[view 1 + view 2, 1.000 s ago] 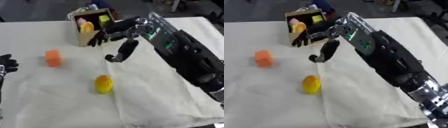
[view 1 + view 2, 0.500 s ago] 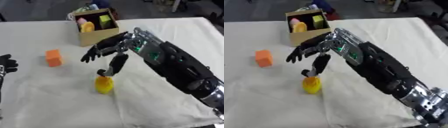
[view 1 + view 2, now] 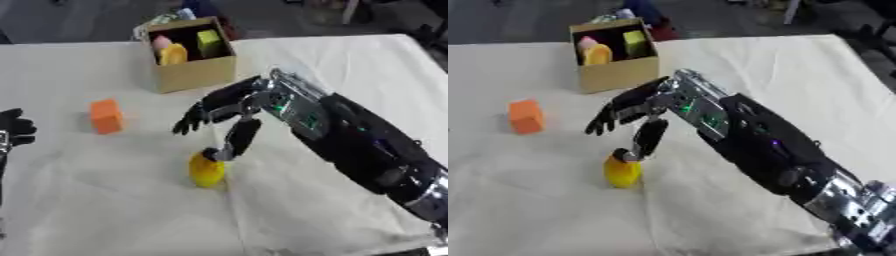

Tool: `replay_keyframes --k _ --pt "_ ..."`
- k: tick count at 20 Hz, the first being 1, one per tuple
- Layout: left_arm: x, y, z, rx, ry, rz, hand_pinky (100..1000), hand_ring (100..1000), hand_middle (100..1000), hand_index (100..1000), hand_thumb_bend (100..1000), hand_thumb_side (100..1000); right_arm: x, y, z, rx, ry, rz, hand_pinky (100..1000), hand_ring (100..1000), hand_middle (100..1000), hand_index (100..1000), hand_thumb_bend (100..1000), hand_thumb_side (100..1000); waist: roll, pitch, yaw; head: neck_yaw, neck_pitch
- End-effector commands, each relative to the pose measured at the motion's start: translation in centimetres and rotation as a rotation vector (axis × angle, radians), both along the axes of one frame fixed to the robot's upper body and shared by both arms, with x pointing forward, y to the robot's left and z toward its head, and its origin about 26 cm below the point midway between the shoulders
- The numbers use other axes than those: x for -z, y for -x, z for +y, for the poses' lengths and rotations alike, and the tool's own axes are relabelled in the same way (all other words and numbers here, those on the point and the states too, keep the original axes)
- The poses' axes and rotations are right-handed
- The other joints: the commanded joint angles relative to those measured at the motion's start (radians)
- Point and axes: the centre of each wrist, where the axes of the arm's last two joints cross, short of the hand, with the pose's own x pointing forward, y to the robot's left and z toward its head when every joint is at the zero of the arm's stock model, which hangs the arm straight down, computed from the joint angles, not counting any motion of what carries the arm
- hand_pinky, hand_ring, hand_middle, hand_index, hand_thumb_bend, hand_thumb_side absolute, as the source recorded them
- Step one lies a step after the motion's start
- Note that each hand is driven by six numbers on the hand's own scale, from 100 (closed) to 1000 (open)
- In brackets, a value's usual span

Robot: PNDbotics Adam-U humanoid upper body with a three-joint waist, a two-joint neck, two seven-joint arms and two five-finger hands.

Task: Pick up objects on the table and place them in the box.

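Note:
A small yellow object stands on the white cloth near the middle. My right hand hovers just above it, open, fingers spread to the left and the thumb pointing down onto the yellow object's top. An orange block lies to the left. The cardboard box stands at the back and holds a yellow, a pink and a green item. My left hand shows at the left edge, open, holding nothing.
The white cloth covers the table and has a crease running toward the front. My right forearm crosses the right half of the table. Dark floor lies beyond the far edge.
My right hand has come away from the box, moving toward me and down until its thumb touches the yellow object. The left hand, the orange block and the box stay where they were.

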Motion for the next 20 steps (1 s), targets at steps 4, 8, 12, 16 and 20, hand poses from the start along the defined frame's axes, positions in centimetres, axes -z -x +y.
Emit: replay_keyframes --k 4,8,12,16,20 --pt "-0.7 0.0 0.8 -0.007 -0.036 -0.016 686 671 603 779 100 838 -1.1 0.5 -1.4 -0.096 0.085 -0.026 798 855 857 1000 100 442 -0.014 -0.026 -0.003 0.004 0.005" --pt "-0.8 0.0 0.8 -0.004 -0.036 -0.018 686 672 604 779 100 838 -0.5 0.6 -1.7 -0.095 0.098 -0.012 797 855 853 1000 100 465 -0.016 -0.026 -0.003 0.005 0.005" --pt "-0.9 0.0 0.8 -0.005 -0.037 -0.02 686 672 604 779 100 838 0.4 0.6 -1.8 -0.099 0.121 -0.007 797 855 854 1000 100 469 -0.014 -0.024 -0.001 0.004 0.005" --pt "-0.9 -0.1 0.7 -0.002 -0.036 -0.022 686 673 605 779 100 838 1.1 0.7 -1.8 -0.107 0.138 -0.012 798 857 856 1000 100 468 -0.011 -0.022 0.0 0.004 0.005" --pt "-0.9 -0.1 0.6 0.0 -0.034 -0.023 686 673 605 779 100 839 1.7 0.6 -2.0 -0.105 0.154 -0.022 799 857 856 1000 100 464 -0.009 -0.019 0.0 0.002 0.005"
